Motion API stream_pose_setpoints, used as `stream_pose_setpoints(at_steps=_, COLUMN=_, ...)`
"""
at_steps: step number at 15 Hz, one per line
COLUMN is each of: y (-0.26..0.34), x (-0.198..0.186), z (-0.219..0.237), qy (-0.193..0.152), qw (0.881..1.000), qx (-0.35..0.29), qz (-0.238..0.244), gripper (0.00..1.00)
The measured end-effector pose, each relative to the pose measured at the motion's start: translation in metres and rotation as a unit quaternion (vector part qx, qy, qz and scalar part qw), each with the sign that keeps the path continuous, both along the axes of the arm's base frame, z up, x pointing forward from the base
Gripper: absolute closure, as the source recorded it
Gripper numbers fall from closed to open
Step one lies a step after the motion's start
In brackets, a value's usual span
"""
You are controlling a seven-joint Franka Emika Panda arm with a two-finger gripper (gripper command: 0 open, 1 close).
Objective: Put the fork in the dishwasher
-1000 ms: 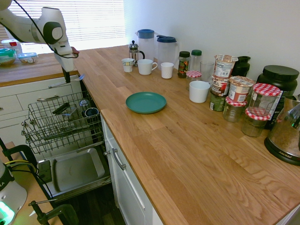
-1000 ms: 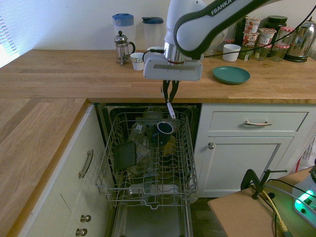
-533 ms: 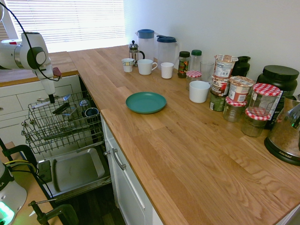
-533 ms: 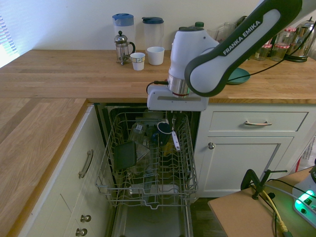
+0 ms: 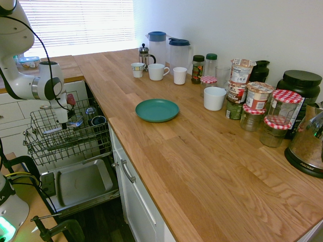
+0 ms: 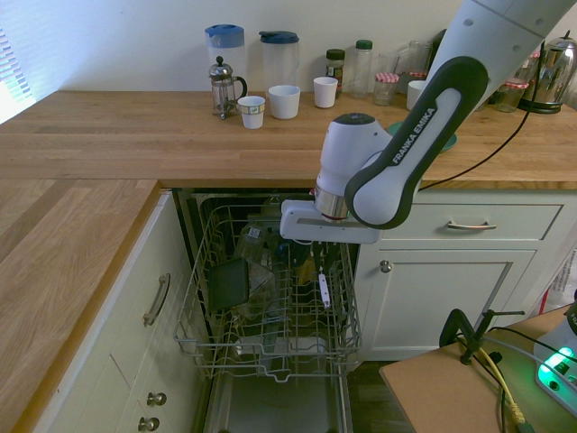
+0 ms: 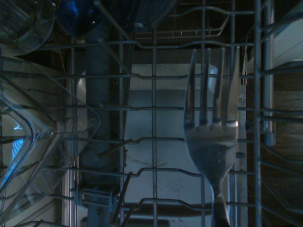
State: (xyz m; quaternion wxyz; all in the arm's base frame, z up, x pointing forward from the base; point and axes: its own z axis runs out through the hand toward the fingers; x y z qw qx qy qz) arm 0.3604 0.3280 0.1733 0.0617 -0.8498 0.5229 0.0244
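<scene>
The arm (image 6: 410, 135) reads "FRANKA EMIKA" along its side.

silver fork (image 6: 324, 290) roughly level, inside open dishwasher (image 6: 270, 307) rack.

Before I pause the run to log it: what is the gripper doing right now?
Gripper: closed on the fork, which is held roughly level inside the dishwasher rack.

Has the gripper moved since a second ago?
Yes. In the second exterior view the gripper has dropped from the countertop edge down into the dishwasher rack, carrying the fork with it.
</scene>
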Motion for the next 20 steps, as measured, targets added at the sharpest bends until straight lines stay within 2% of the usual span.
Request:
stream_pose_setpoints(at_steps=4, y=0.008, x=0.01, z=-0.032, qy=0.018, qw=1.0, qx=0.007, qz=0.0, gripper=1.0)
stream_pose_setpoints(at_steps=5, y=0.009, x=0.013, z=-0.038, qy=0.021, qw=1.0, qx=0.007, qz=0.0, gripper=0.0)
stream_pose_setpoints(at_steps=16, y=0.007, x=0.031, z=-0.047, qy=0.02, qw=1.0, qx=0.008, qz=-0.006, gripper=0.0)
stream_pose_setpoints(at_steps=20, y=0.007, x=0.035, z=-0.032, qy=0.009, qw=1.0, qx=0.01, qz=-0.005, gripper=0.0)
